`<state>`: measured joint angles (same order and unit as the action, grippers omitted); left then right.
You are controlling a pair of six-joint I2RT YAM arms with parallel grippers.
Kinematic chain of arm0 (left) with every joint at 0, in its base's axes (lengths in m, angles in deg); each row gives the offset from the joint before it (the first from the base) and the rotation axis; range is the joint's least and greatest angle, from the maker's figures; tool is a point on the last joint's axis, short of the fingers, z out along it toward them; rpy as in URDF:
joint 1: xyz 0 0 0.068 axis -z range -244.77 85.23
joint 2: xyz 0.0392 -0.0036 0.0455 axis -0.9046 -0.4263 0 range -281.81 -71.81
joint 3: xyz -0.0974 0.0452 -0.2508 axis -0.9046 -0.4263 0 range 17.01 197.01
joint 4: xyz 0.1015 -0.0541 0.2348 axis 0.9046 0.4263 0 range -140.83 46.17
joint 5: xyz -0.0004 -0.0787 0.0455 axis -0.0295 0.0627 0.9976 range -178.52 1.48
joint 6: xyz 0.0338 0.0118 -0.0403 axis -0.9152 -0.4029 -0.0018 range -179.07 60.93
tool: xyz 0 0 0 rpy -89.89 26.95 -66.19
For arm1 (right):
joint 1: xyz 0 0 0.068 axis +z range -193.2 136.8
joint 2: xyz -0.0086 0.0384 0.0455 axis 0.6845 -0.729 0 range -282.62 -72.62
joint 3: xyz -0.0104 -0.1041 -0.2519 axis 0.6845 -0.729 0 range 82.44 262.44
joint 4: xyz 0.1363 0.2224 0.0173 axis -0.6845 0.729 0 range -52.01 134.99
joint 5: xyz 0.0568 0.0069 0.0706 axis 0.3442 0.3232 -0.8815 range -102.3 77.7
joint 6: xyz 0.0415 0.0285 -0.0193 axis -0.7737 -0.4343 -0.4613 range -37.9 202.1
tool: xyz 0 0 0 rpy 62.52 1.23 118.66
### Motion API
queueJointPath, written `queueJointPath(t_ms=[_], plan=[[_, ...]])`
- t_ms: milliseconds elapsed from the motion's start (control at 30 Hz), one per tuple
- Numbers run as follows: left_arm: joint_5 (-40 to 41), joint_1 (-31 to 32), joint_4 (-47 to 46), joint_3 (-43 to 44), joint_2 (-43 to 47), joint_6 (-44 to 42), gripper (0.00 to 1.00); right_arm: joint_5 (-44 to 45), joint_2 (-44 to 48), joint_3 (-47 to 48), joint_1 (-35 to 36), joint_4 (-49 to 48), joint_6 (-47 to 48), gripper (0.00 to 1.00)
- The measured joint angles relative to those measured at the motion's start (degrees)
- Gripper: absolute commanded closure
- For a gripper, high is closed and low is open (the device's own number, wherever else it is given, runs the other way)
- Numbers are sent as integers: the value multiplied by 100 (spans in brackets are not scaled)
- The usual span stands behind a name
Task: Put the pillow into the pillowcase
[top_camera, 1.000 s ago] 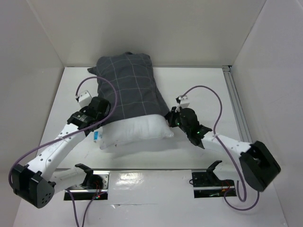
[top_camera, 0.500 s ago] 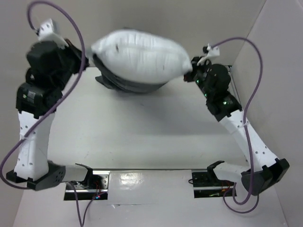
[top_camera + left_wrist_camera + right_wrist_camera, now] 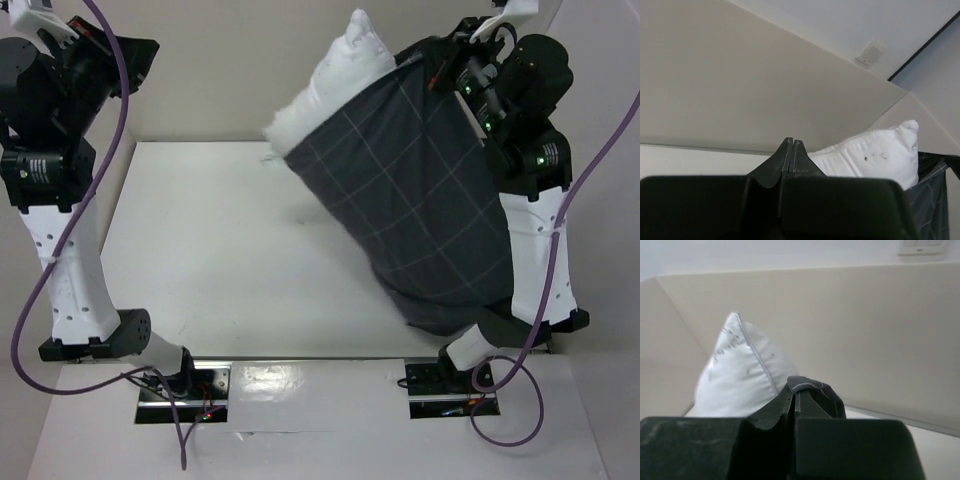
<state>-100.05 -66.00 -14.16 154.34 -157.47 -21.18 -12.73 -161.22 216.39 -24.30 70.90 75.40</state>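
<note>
Holding the pillowcase (image 3: 420,220) aloft by its rim with closed right fingers (image 3: 812,395). Left fingers (image 3: 787,157) shut on nothing, well left of the pillowcase. Pillow (image 3: 335,85) poking from the pillowcase mouth, likely to slide out given the one-sided support.

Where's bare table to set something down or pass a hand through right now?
Bare table runs from the left arm across to the hanging pillowcase. The right side is crowded: the pillowcase, with the pillow poking out its top, hangs from the shut right pincer down beside the right arm. Up high, the left pincer is shut and empty.
</note>
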Motion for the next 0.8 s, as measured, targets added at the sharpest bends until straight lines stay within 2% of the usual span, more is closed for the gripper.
queueJointPath(t_ms=[133,233,367,600,667,700,800], plan=[[-1058,-623,-420,-575,-44,474,100,-26,131,-74,-155,297,42,100],[-1576,-649,-883,-1851,317,662,100,-122,546,-907,-166,190,52,100],[-2081,-323,-1099,-3298,542,754,100,-247,590,-1344,-201,243,55,100],[-2321,599,-1851,-6092,549,964,100,-748,352,-1449,-205,28,-98,100],[-2382,643,-1856,-6507,444,1049,92,-896,310,-1445,-166,-46,-160,100],[-2404,643,-1915,-6625,385,1058,82,-970,289,-1438,-133,-76,-188,100],[-2527,643,-2317,-6894,249,1217,64,-1235,225,-1438,-9,-205,-302,100]])
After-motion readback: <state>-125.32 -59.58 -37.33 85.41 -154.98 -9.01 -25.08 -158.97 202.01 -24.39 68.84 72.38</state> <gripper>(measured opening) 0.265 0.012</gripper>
